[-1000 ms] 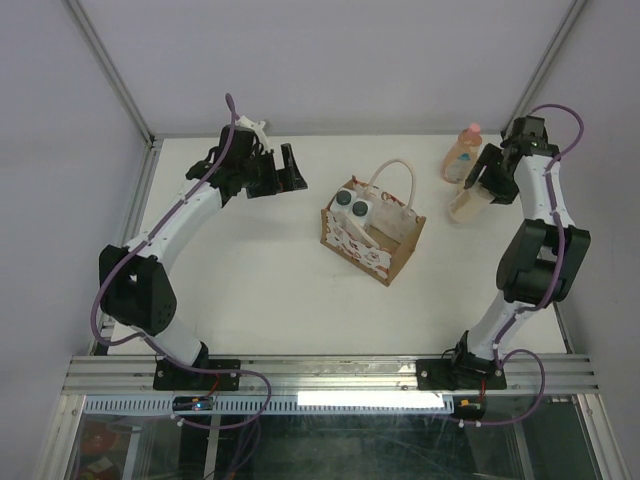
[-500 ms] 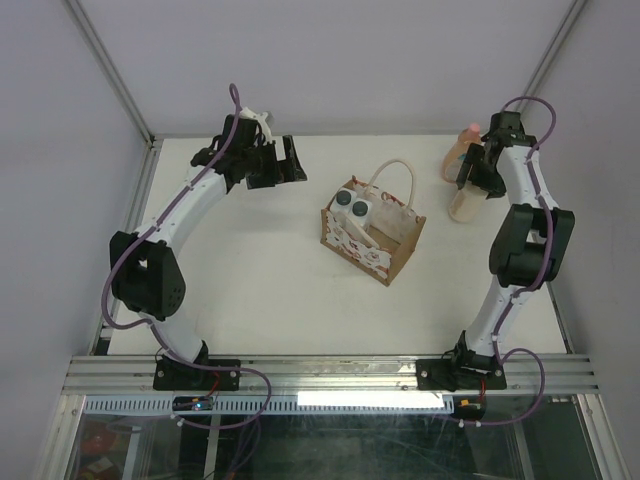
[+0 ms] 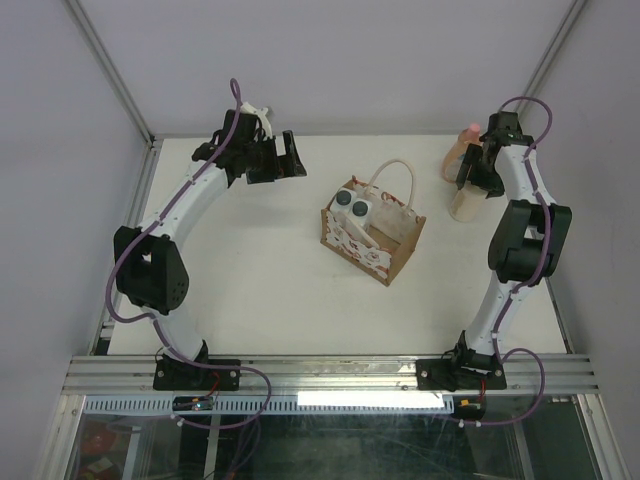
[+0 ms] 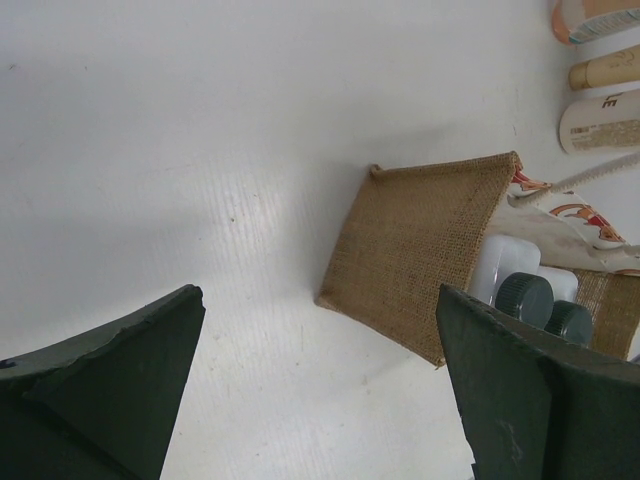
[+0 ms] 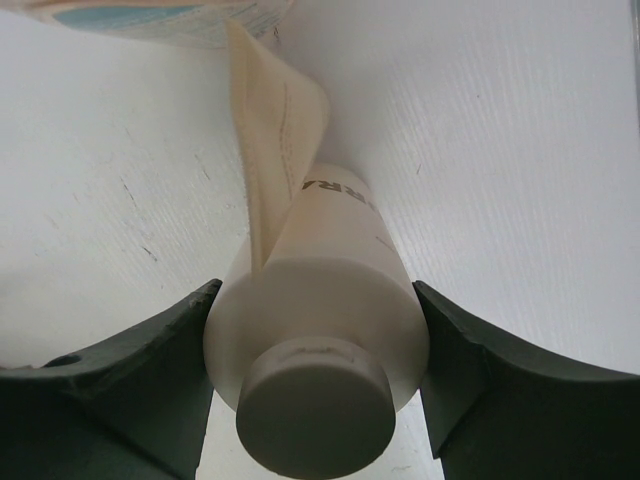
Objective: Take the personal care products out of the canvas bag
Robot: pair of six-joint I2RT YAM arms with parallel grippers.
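The canvas bag [image 3: 372, 238] stands mid-table, and two white bottles with dark caps [image 3: 352, 205] are upright inside it. The left wrist view shows the bag's plain brown side [image 4: 420, 250] and the dark caps [image 4: 525, 300]. My left gripper [image 3: 288, 160] [image 4: 320, 300] is open and empty, hovering left of the bag. My right gripper [image 3: 470, 178] [image 5: 315, 290] reaches down over the cream bottle [image 3: 462, 206] [image 5: 320, 330] at the far right, with both jaws against its sides. The peach-orange bottle [image 3: 461, 153] [image 5: 150, 12] stands just behind it.
A beige flat tube [image 5: 270, 130] [image 4: 605, 68] lies between the peach and cream bottles. The bag's rope handles [image 3: 395, 172] arch above its opening. Cage posts stand at the back corners. The table's right edge is close to the right arm.
My right arm has come down a little. My left arm has pulled a little further back. The bag has not moved.
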